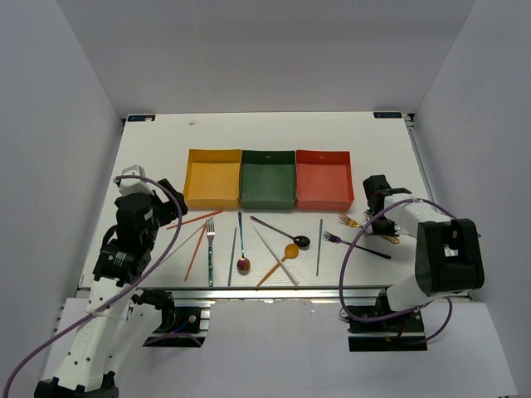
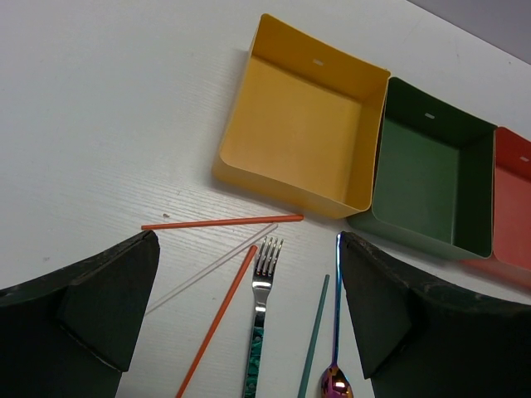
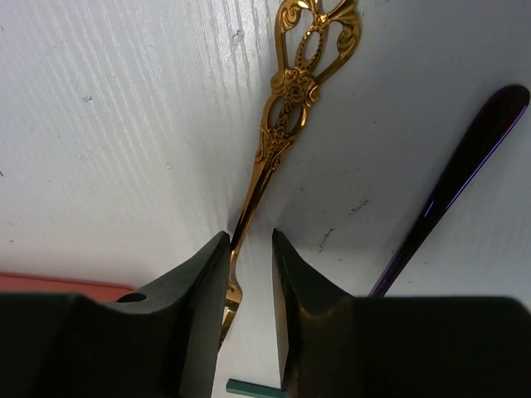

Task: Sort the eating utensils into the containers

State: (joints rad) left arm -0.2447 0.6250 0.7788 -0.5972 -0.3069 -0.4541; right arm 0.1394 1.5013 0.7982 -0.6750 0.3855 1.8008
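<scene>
Three trays stand in a row at the back: yellow-orange, dark green and red. All look empty. Utensils lie in front of them. My right gripper is low at the table. Its jaws are narrowly open astride a gold fork, which touches the left finger. A purple fork lies beside it. My left gripper is wide open and empty above a silver fork, two orange chopsticks, a clear one, a teal chopstick and an iridescent spoon.
A black spoon, an orange spoon, a white chopstick and a green chopstick lie mid-table. The table's near edge runs just below the utensils. White walls enclose the sides and the back.
</scene>
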